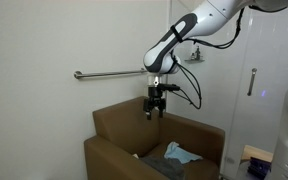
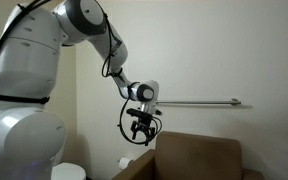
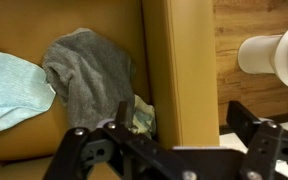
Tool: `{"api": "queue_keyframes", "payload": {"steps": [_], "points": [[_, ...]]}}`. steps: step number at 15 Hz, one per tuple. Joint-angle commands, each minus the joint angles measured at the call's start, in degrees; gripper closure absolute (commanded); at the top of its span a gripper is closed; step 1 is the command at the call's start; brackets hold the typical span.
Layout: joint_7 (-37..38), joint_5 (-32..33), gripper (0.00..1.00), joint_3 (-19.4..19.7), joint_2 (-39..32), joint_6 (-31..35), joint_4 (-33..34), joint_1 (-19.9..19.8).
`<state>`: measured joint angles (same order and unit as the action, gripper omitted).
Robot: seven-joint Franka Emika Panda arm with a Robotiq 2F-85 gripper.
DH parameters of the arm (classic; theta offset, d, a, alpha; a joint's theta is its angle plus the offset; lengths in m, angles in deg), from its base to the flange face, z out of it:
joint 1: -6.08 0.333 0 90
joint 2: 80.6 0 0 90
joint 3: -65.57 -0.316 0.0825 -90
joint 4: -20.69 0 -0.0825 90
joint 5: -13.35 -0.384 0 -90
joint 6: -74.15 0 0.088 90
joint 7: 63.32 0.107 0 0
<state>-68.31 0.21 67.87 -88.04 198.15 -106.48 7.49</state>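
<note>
Shows a black two-fingered gripper hanging in the air above a brown armchair, jaws spread wide and holding nothing; leaves a grey cloth and a light blue cloth lying on the seat below, well apart from the fingers, so by the look of it nothing grasped yet and all handling left to do. Pictures the grey cloth as soft and crumpled, heaped against the padded armrest, the blue one flatter beside it; renders the chair boxy, in smooth tan upholstery; includes a straight metal rail on the plain wall behind.
</note>
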Motion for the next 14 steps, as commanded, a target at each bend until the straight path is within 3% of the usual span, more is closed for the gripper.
{"api": "queue_keyframes", "payload": {"steps": [1,5,8,11,14], "points": [[0.13,0.18,0.0,-0.96,0.01,-0.13,0.1,-0.98],[0.42,0.07,0.0,-0.93,-2.36,6.02,-2.79,-1.03],[-0.35,-2.05,0.0,-0.82,-4.34,16.94,-8.41,-1.99],[-1.88,-6.51,0.0,-1.68,-8.61,27.16,-12.81,-4.22],[-3.88,-11.1,0.0,-4.13,-15.66,33.3,-11.32,-7.76]]}}
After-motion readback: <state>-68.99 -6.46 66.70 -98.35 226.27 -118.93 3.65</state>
